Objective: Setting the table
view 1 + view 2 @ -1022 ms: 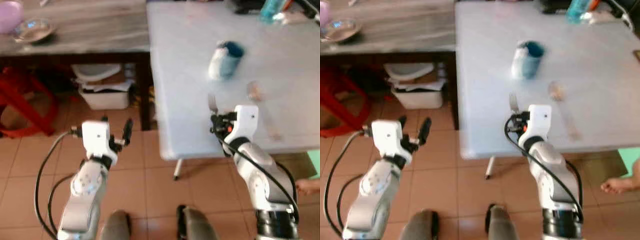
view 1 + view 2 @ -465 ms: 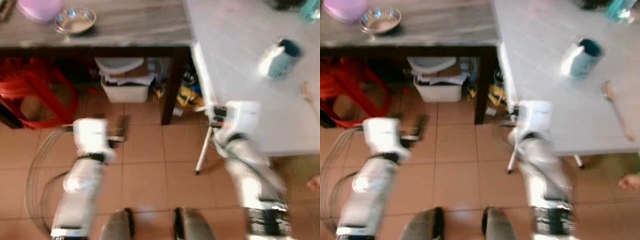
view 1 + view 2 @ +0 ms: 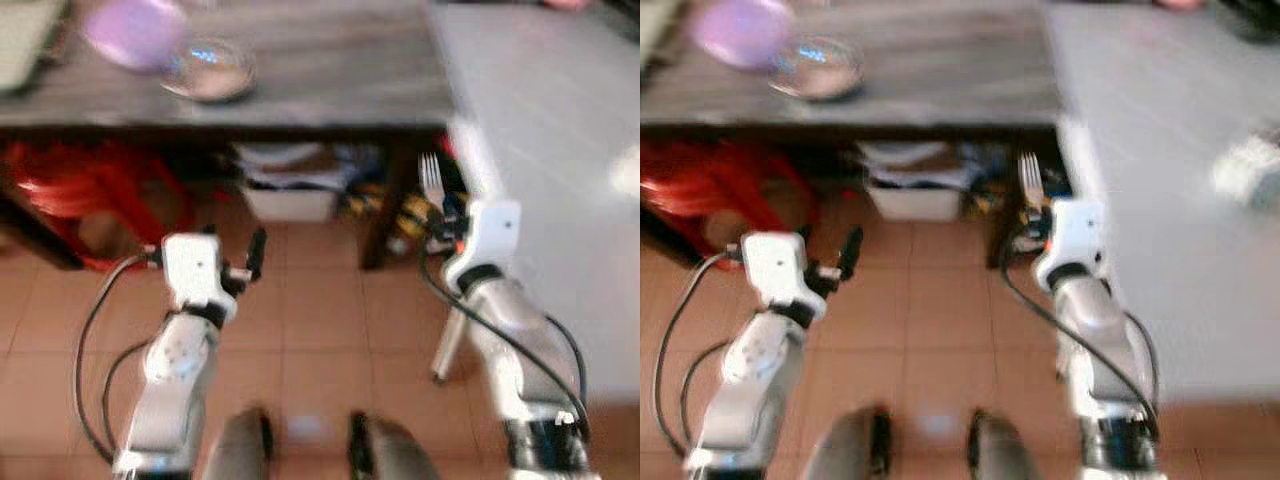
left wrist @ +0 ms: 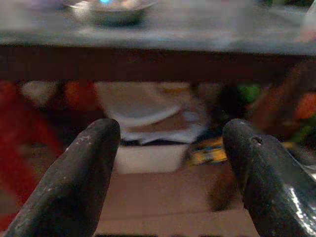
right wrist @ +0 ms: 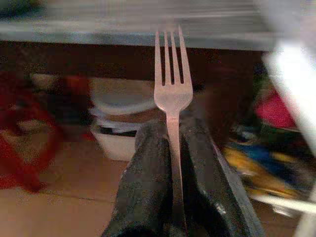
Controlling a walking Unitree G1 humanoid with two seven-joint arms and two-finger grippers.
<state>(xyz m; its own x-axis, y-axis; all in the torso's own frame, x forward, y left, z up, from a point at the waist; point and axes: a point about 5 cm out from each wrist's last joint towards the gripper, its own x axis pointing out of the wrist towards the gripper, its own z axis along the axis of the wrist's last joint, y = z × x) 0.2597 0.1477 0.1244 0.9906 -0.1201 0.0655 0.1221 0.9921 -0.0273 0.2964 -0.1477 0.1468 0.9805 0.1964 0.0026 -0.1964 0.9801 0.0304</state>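
Right fingers (image 5: 148, 187) around unmarked fork (image 5: 170, 89)

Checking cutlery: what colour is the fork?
Silver, the metal fork; clearest in the right wrist view.

The camera has swung left, so the white table (image 3: 560, 130) that held centre now sits at 3 o'clock, the metal bowl (image 3: 208, 70) drifts from 10 toward 11 o'clock (badly blurred), and the mug is partly in view at the right edge

Head cams pretty motion-blurred, esp. toward edges. Daylight glare on the white surface (image 3: 560, 110); dark shadow under the wooden surface (image 3: 300, 60). Wrist views dim, bg soft.
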